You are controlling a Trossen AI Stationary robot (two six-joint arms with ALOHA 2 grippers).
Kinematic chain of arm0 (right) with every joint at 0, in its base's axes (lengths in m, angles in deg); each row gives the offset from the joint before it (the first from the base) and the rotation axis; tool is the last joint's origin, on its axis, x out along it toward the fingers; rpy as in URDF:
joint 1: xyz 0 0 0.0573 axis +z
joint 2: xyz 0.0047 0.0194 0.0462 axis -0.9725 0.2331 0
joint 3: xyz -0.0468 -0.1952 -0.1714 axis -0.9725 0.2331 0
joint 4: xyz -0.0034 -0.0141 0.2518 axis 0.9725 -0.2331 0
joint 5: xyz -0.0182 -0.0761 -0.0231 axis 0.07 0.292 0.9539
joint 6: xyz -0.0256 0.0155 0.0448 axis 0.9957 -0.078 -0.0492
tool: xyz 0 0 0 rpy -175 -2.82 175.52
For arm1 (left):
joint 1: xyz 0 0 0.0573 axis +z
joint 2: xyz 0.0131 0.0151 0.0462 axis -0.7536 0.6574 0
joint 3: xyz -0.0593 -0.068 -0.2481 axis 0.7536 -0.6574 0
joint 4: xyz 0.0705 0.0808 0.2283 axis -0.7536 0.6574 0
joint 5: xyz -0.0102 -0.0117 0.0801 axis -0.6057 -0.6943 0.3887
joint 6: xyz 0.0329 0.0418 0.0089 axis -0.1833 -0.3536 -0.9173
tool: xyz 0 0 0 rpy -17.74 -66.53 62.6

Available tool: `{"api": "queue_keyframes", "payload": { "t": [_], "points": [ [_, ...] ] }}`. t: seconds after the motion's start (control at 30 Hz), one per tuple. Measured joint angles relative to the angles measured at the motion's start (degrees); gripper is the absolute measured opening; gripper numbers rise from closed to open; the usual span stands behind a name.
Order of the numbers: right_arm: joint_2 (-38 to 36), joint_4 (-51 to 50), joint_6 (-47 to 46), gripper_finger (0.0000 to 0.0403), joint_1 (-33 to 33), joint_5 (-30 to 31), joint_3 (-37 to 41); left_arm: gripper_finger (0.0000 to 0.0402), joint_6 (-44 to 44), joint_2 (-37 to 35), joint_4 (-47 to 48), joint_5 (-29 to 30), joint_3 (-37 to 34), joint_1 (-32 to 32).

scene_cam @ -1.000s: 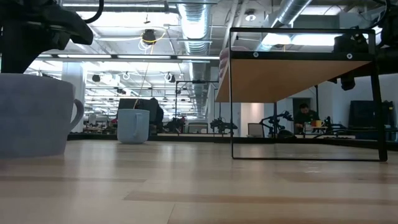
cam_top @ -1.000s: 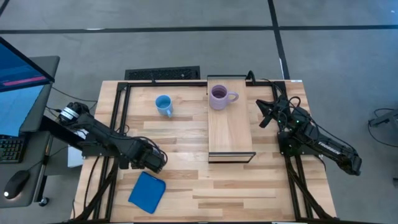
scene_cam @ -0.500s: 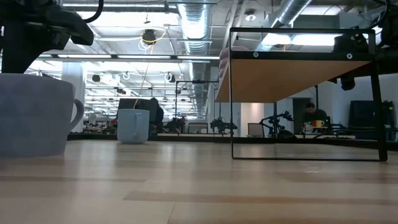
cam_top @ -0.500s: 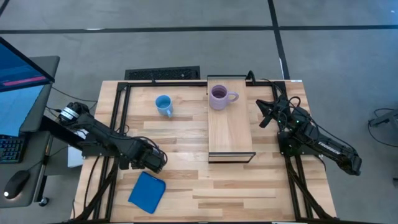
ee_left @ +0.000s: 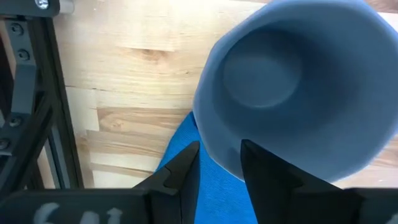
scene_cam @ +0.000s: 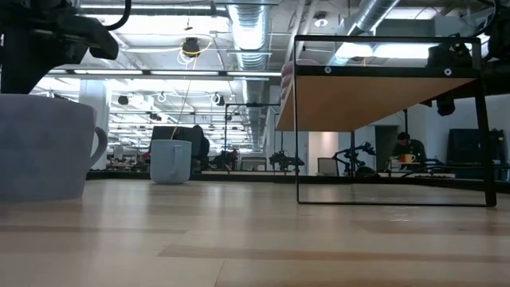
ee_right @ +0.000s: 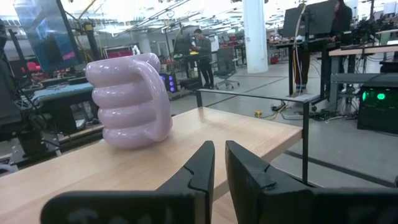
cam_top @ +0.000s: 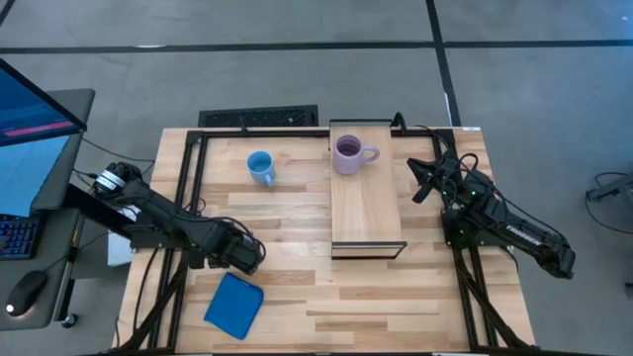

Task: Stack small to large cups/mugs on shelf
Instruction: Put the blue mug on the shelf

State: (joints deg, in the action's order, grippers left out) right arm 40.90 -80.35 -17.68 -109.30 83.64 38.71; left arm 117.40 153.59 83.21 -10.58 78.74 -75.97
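Observation:
The pale purple mug [cam_top: 348, 154] stands on its base at the far end of the light-wood shelf [cam_top: 366, 213]; it also shows in the right wrist view [ee_right: 127, 102]. The bright light blue mug [cam_top: 260, 166] stands on the tabletop, left of the shelf. The dull grey-blue mug [scene_cam: 40, 147] stands on the tabletop at the near left, hidden under my left gripper [cam_top: 245, 255] in the high view. My left gripper [ee_left: 221, 155] is part open at its rim. My right gripper [ee_right: 220, 155] is slightly open and empty, right of the shelf [ee_right: 205, 140] at its top's height. My left gripper straddles the grey-blue mug's wall at the rim [ee_left: 217, 158]. One finger [ee_left: 264, 168] is inside the mug and the other [ee_left: 183, 171] is outside. The fingers come from above, pointing down. The mug stands upright with its base on the tabletop [scene_cam: 40, 195].
A flat blue square pad [cam_top: 234, 304] lies just near of my left gripper; it also shows in the left wrist view [ee_left: 180, 143]. Dark frame rails [cam_top: 188, 188] run along the table's left and right sides. A keyboard [cam_top: 259, 118] lies beyond the far edge.

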Motion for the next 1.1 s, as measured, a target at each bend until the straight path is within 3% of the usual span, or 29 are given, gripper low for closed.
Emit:
{"api": "queue_keyframes", "payload": {
  "t": [0.27, 0.47, 0.83, 1.1],
  "points": [
    [0.0, 0.0, 0.0, 0.0064, 0.0, 0.0, 0.0, 0.0034, 0.3, 0.0, 0.0, 0.3, 0.0, 0.0],
    [0.0, 0.0, 0.0, 0.0064, 0.0, 0.0, 0.0, 0.0006, 0.3, -0.1, 0.0, 2.5, 0.1, 0.0],
    [0.0, 0.0, 0.0, 0.0064, 0.0, 0.0, 0.0, 0.0009, 0.3, -0.1, 0.7, 2.7, 0.1, 0.0],
    [0.0, 0.0, 0.0, 0.0064, 0.0, 0.0, 0.0, 0.0039, 0.3, 0.0, 1.0, 3.1, 0.0, 0.1]
  ]
}}
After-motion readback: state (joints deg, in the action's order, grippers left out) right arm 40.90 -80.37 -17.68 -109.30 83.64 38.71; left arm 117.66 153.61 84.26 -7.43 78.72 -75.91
